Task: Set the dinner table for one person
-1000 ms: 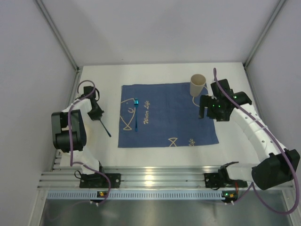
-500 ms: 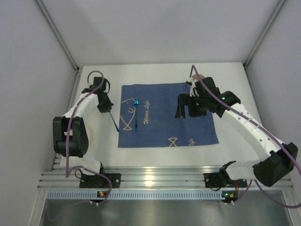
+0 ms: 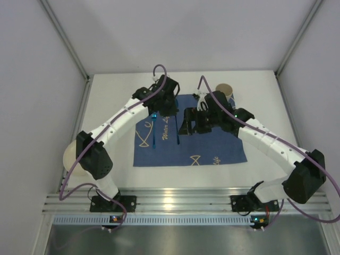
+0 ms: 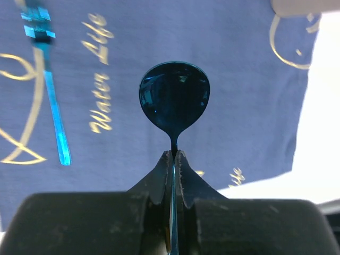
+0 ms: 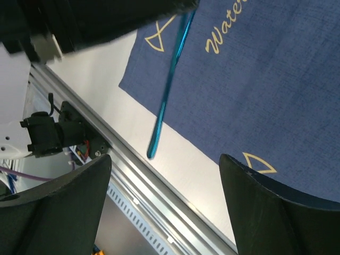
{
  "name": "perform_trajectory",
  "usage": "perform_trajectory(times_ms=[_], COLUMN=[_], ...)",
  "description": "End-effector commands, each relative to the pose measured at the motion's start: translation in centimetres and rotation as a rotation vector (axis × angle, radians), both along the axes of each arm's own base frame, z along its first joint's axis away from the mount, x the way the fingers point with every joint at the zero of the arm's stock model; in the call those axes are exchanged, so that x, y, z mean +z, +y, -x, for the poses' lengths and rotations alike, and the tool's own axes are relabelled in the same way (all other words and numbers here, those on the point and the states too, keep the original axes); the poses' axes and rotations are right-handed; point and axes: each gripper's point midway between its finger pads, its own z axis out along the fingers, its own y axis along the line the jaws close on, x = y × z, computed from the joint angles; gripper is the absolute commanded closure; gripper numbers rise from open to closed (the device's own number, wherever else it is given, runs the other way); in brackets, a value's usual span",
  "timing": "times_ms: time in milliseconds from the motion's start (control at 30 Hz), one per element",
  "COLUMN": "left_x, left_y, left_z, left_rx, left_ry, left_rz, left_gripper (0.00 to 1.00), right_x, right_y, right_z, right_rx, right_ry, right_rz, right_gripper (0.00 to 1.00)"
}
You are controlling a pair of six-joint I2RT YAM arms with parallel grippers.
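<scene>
- My left end effector [image 4: 173, 159] is pressed together on the neck of a dark blue spoon [image 4: 174, 100]. The spoon's bowl projects just beyond the fingertips.
- Beneath it lies a blue fish-print placemat [image 4: 239, 79]. A teal utensil [image 4: 51, 106] lies flat on the placemat, left of the spoon and apart from it.
- My right end effector [image 5: 164, 159] is spread and holds nothing. It hangs over the placemat, just beside the left one.
- The white counter [image 3: 111, 106] lies under both end effectors and carries the placemat.
- A tan cup [image 3: 224, 89] stands upright beyond my right end effector, at the placemat's far right corner.
</scene>
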Motion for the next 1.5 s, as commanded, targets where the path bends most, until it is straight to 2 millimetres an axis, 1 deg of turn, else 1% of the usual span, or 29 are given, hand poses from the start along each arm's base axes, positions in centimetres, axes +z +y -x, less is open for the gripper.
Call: perform_trajectory(times_ms=[0,100,200,233,300,333,367,400,433,500,600,633,667,700,767,800,833,900,967,1000,1033,1067,1100,1167,1200,1267,1300,1400,1467], left_x=[2.0,3.3,4.3,4.6,5.5,5.8,6.3,6.3,6.2,5.9,5.2,4.6,4.4,3.9,3.6,3.0,3.1,2.1,1.8,0.7,1.2,0.8,0.2,-0.5,-1.3,-1.9,-2.5,-3.8,-4.0], left_y=[-3.2,-5.3,-6.4,-6.7,-6.7,-6.6,-6.4,-6.2,-5.8,-5.5,-5.3,-4.7,-4.3,-3.7,-2.3,-1.5,-0.8,1.3,3.9,5.7,7.0,9.1,10.8,13.5,16.0,19.1,20.1,21.8,22.1], left_z=[1.5,2.5,3.0,3.2,3.4,3.5,3.5,3.6,3.7,4.0,4.3,4.3,4.3,4.3,4.1,4.2,4.4,4.6,5.2,5.2,5.6,5.2,6.2,6.6,7.2,7.7,8.6,9.8,10.4], left_rx=[-0.025,-0.06,-0.07,-0.073,-0.067,-0.068,-0.065,-0.064,-0.059,-0.061,-0.084,-0.072,-0.075,-0.068,-0.052,-0.042,-0.038,-0.018,0.017,0.051,0.072,0.116,0.137,0.178,0.23,0.281,0.291,0.309,0.319], left_ry=[0.017,0.019,0.023,0.022,0.01,0.005,-0.006,-0.01,-0.012,-0.009,-0.012,-0.013,-0.018,-0.019,-0.045,-0.042,-0.049,-0.039,-0.035,-0.007,-0.018,-0.007,0.005,0.02,0.041,0.054,0.071,0.112,0.121], left_rz=[0.051,0.102,0.157,0.171,0.196,0.199,0.203,0.196,0.185,0.179,0.171,0.139,0.117,0.091,0.031,-0.001,-0.017,-0.088,-0.144,-0.173,-0.164,-0.167,-0.17,-0.176,-0.173,-0.205,-0.221,-0.254,-0.25], left_gripper=[1.0,1.0,1.0,1.0,1.0,1.0,1.0,1.0,1.0,1.0,1.0,0.86,0.75,0.55,0.41,0.33,0.28,0.27,0.26,0.26,0.26,0.26,0.26,0.26,0.27,0.27,0.27,0.28,0.28], right_x=[1.7,1.3,0.2,-0.6,-1.0,-1.5,-1.6,-1.6,-1.8,-1.6,-2.3,-2.8,-3.2,-3.9,-4.7,-5.4,-5.8,-7.1,-8.3,-8.9,-9.4,-10.2,-10.7,-11.4,-12.0,-13.3,-13.4,-14.4,-14.7], right_y=[1.9,2.3,2.5,2.4,2.3,2.1,1.7,1.2,0.9,0.0,-1.3,-1.9,-2.6,-3.3,-4.3,-5.2,-5.8,-7.2,-8.4,-9.3,-9.8,-10.5,-11.0,-11.8,-12.4,-13.0,-13.4,-13.8,-14.1], right_z=[-0.2,-0.1,0.0,0.3,0.2,0.3,-0.1,0.0,0.0,-0.1,0.0,0.0,-0.1,-0.1,-0.3,-0.4,-0.5,-0.9,-1.4,-1.8,-2.1,-2.6,-2.8,-3.6,-4.2,-4.9,-5.5,-6.8,-7.5], right_rx=[0.012,0.003,-0.011,-0.015,-0.029,-0.041,-0.066,-0.08,-0.092,-0.128,-0.172,-0.187,-0.206,-0.221,-0.248,-0.269,-0.285,-0.323,-0.351,-0.369,-0.378,-0.395,-0.39,-0.405,-0.409,-0.411,-0.412,-0.404,-0.406], right_ry=[-0.052,-0.054,-0.039,-0.023,-0.025,-0.018,-0.031,-0.039,-0.043,-0.066,-0.074,-0.069,-0.066,-0.058,-0.048,-0.036,-0.028,-0.009,0.009,0.015,0.022,0.036,0.035,0.039,0.046,0.065,0.06,0.063,0.061], right_rz=[-0.1,-0.132,-0.141,-0.134,-0.127,-0.117,-0.102,-0.092,-0.082,-0.069,-0.034,-0.018,0.001,0.017,0.044,0.067,0.082,0.119,0.155,0.175,0.192,0.216,0.237,0.271,0.298,0.341,0.353,0.382,0.399], right_gripper=[0.18,0.19,0.23,0.35,0.53,0.76,0.89,0.98,1.0,1.0,1.0,1.0,1.0,1.0,1.0,1.0,1.0,1.0,1.0,1.0,1.0,1.0,1.0,1.0,1.0,1.0,1.0,1.0,1.0])
